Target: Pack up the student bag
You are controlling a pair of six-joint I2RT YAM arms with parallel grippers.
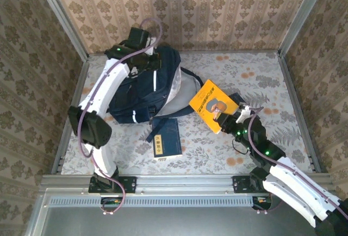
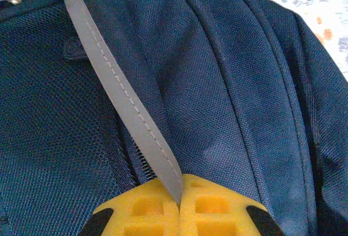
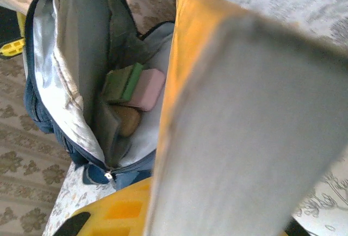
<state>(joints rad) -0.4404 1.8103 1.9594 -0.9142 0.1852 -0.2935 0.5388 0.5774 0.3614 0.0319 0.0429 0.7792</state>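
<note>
The student bag (image 1: 138, 95) lies back-left on the desk (image 1: 261, 84), left jaws pinching its grey strap (image 2: 125, 94), right jaws clamping the yellow book (image 1: 213, 104), which I'd feed edge-first into the open mouth (image 1: 182, 92).

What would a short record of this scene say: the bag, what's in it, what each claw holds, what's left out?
Bag: large navy-blue fabric backpack, lying on the patterned table, main opening gaping
Inside: green block, pink block, brownish item, against grey lining
Left gripper: shut on the backpack's grey strip
Right gripper: shut on a yellow book, held beside the opening
Left out: small flat navy booklet with yellow label, on the table near the backpack
</note>
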